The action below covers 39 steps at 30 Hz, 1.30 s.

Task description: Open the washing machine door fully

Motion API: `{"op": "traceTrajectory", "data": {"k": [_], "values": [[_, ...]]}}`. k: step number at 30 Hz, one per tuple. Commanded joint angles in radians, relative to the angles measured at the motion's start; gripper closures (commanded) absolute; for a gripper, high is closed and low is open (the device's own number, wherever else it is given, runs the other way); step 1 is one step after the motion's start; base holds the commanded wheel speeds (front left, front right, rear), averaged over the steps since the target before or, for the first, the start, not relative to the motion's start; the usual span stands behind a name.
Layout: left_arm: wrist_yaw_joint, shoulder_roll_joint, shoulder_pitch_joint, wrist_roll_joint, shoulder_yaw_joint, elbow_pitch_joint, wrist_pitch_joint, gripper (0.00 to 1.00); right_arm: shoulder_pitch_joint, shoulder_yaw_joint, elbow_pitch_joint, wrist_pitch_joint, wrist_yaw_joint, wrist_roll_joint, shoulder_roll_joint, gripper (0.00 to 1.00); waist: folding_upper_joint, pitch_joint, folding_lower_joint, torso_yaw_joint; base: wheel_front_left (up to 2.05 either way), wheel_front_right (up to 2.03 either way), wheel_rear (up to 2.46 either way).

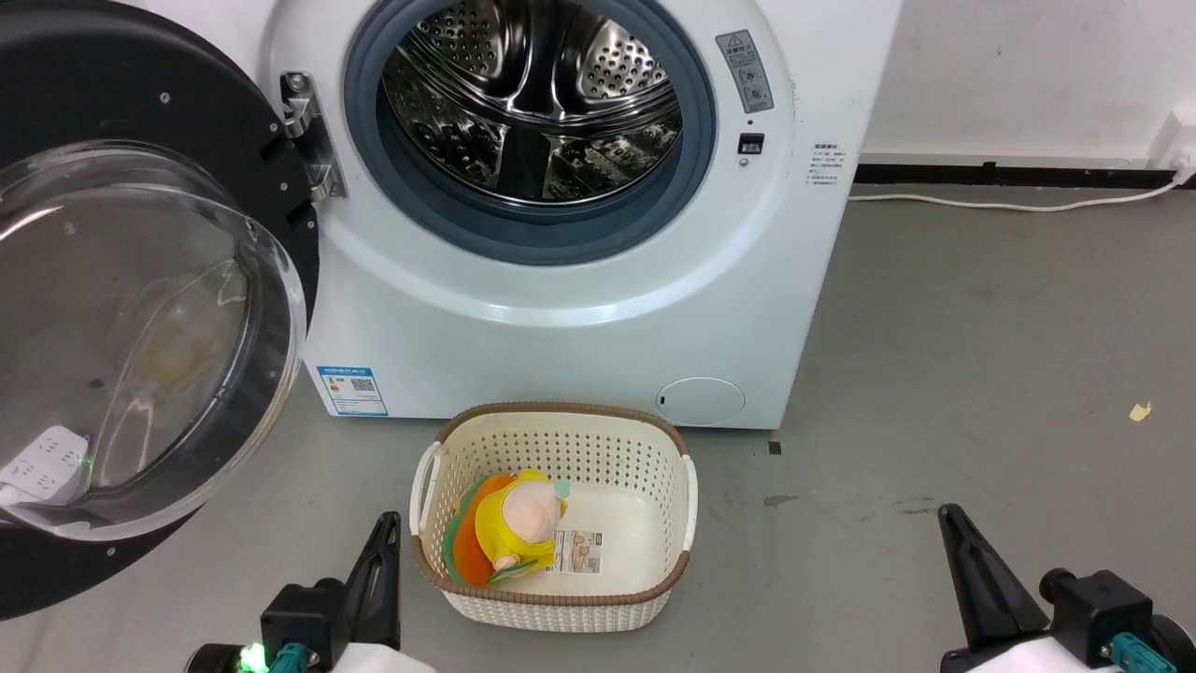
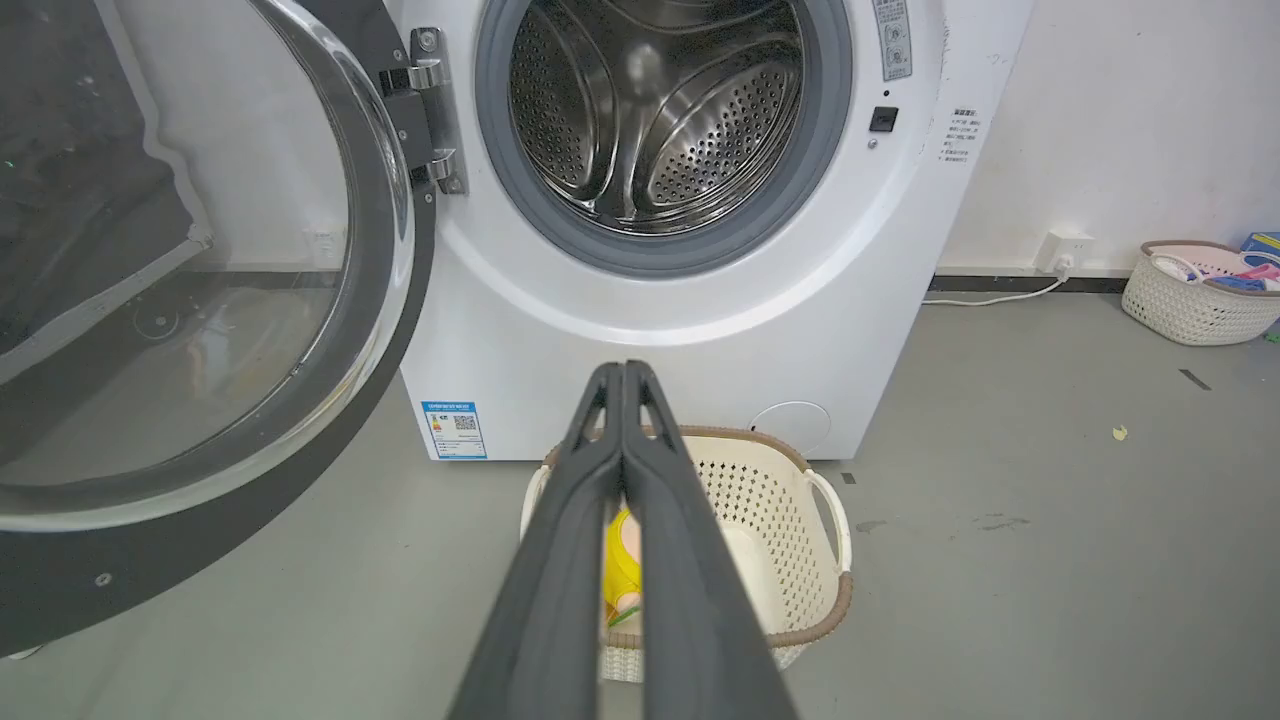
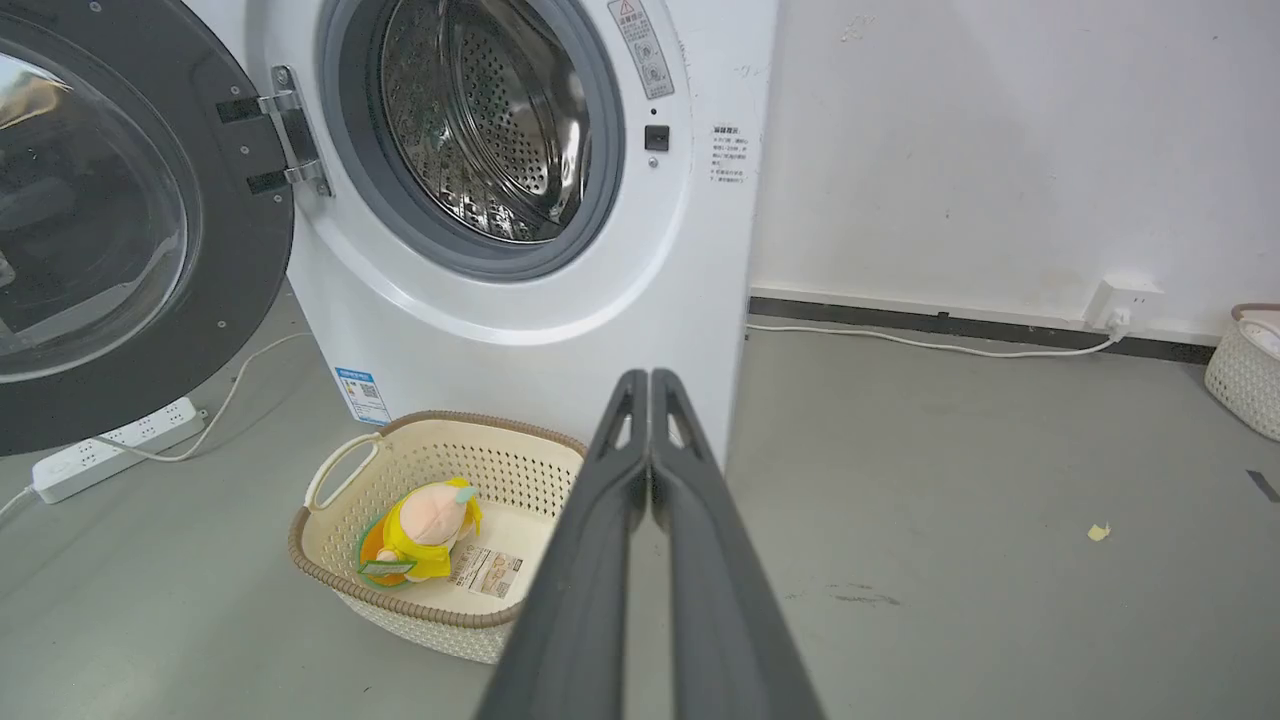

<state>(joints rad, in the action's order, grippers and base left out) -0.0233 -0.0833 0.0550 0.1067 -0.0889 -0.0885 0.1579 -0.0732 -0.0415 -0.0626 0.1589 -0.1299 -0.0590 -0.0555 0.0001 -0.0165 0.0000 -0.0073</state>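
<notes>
1. Grey floor [image 1: 981, 374] runs back to a white wall [image 1: 1028, 65], and the washing machine [image 1: 561, 327] stands against that wall at twelve o'clock in the head view.
2. At nine o'clock the washing machine door [image 1: 131, 308] hangs swung wide on its metal hinge [image 1: 308, 140]. It is well apart from the drum mouth, with its black inner face and bulging clear glass turned toward the camera.
3. At eight o'clock in the right wrist view, a white power strip [image 3: 110, 450] lies on the floor below the door.
4. At seven o'clock in the head view sits the left pincer [image 2: 623, 372]. Its two dark fingers are pressed together along their length, it is apart from the door, and its tips point at the machine's lower front.
5. On the machine front, the perforated steel drum [image 1: 533, 93] stands exposed inside the grey rubber ring [image 1: 523, 234]. A blue label [image 1: 353, 390] sits at seven o'clock of the panel and a round filter cap [image 1: 701, 400] at five o'clock.
6. At six o'clock from the machine, just beside its base, a cream lattice basket [image 1: 561, 411] rests on the floor. A yellow and orange plush toy [image 1: 514, 523] lies in its left half.
7. At five o'clock in the head view the right pincer [image 3: 650, 378] has its fingers closed against each other, above bare floor.
8. At two o'clock a white cable [image 1: 1009, 204] runs along the foot of the wall to a wall socket [image 3: 1125, 300].
</notes>
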Motion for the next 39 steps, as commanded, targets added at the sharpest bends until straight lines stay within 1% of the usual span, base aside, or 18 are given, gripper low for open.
{"op": "traceTrajectory", "data": {"k": [1, 39], "values": [[0.005, 0.001, -0.018, -0.006, 0.002, 0.008, -0.005, 1.0, 0.017, 0.003, 0.005, -0.005, 0.0, 0.011, 0.002, 1.0, -0.0001, 0.0, 0.0, 0.0, 0.0, 0.0, 0.0], [0.015, 0.018, -0.038, -0.06, 0.048, 0.051, -0.087, 1.0, 0.047, 0.024, 0.036, -0.087, -0.001, 0.036, 0.004, 1.0, -0.0001, 0.009, 0.0, 0.004, 0.0, 0.0, 0.0]]}}
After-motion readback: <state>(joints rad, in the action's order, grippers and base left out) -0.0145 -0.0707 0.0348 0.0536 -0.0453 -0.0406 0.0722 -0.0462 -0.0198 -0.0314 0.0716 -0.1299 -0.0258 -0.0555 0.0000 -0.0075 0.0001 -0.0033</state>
